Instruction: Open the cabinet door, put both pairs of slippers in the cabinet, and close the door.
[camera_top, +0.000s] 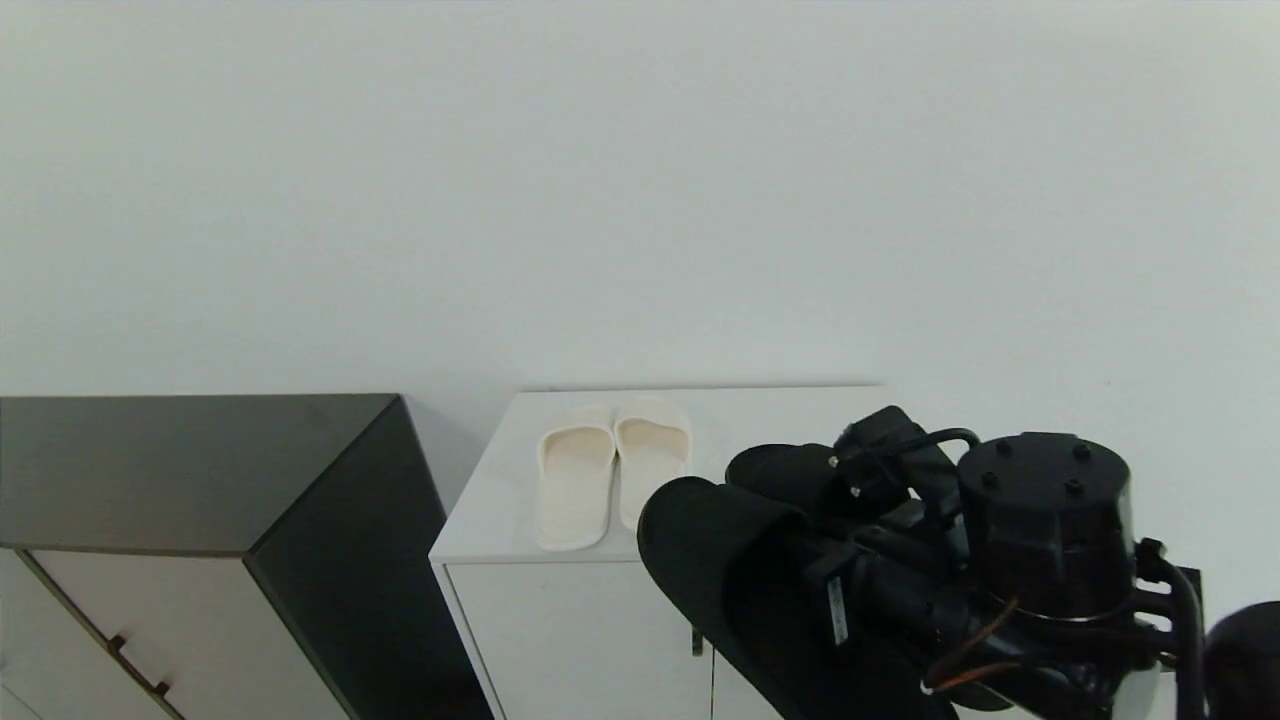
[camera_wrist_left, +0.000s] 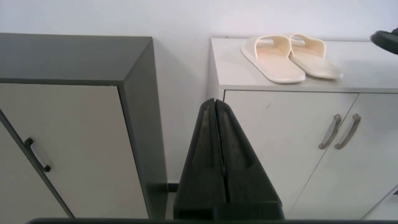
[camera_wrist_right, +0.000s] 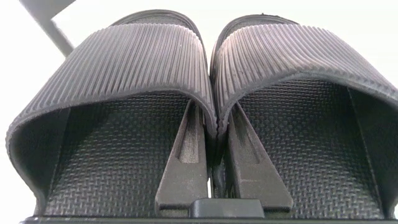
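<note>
Right wrist view: the right gripper (camera_wrist_right: 213, 118) pinches the black slippers (camera_wrist_right: 124, 74) by their inner edges, lifted at the front edge of the cabinet (camera_wrist_left: 367, 78); its doors (camera_wrist_left: 280, 143) are shut, so the closed, empty left gripper (camera_wrist_left: 217, 106) should probably pull a handle (camera_wrist_left: 328, 132) first; cream slippers (camera_wrist_left: 289, 56) lie by the top's left edge.

Cream slippers (camera_wrist_left: 283, 59) atop white cabinet (camera_wrist_left: 280, 134)

First slipper pair (camera_top: 612, 470) lies on the cabinet (camera_top: 490, 520); neighbouring cabinet (camera_top: 200, 470) to its left, second slipper pair (camera_top: 720, 560) before its right side.
</note>
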